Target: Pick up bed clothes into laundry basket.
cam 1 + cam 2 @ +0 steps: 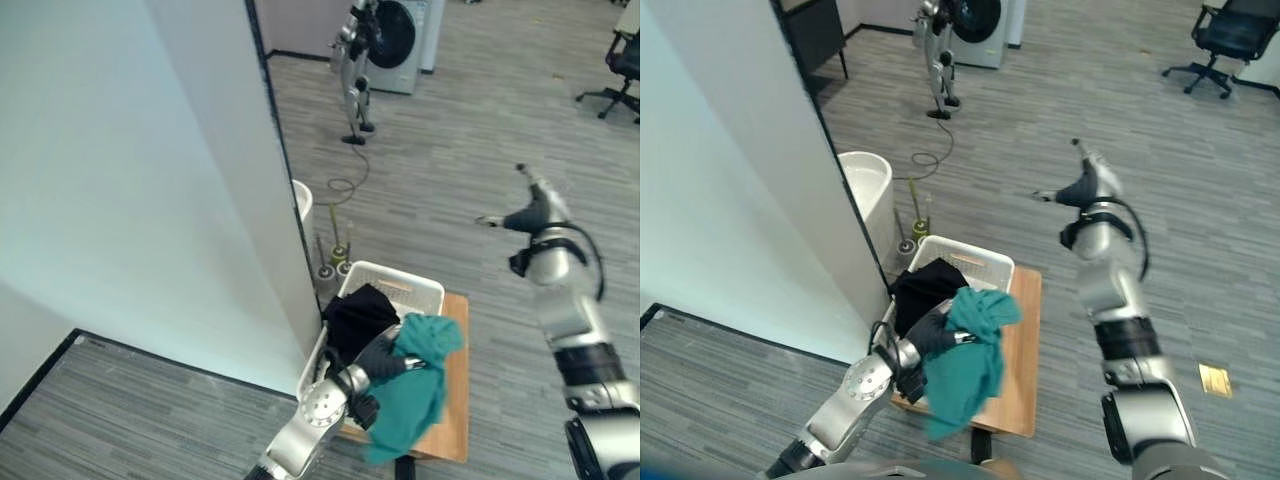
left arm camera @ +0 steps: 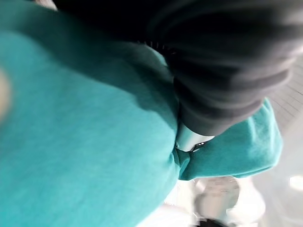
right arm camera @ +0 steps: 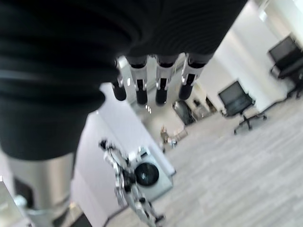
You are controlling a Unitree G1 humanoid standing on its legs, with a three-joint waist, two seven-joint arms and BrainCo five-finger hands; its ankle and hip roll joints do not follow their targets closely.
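A white laundry basket stands on a small wooden table. A black garment lies inside it. My left hand is over the basket, shut on a teal cloth that bunches above the rim and hangs down over the table's near side. In the left wrist view the teal cloth wraps round my left hand. My right hand is raised in the air to the right, well clear of the basket; its fingers are straight and hold nothing.
A tall white partition runs along the left, right beside the basket. Behind it sit a white bin and small floor items. Farther off stand another robot, a washing machine and an office chair.
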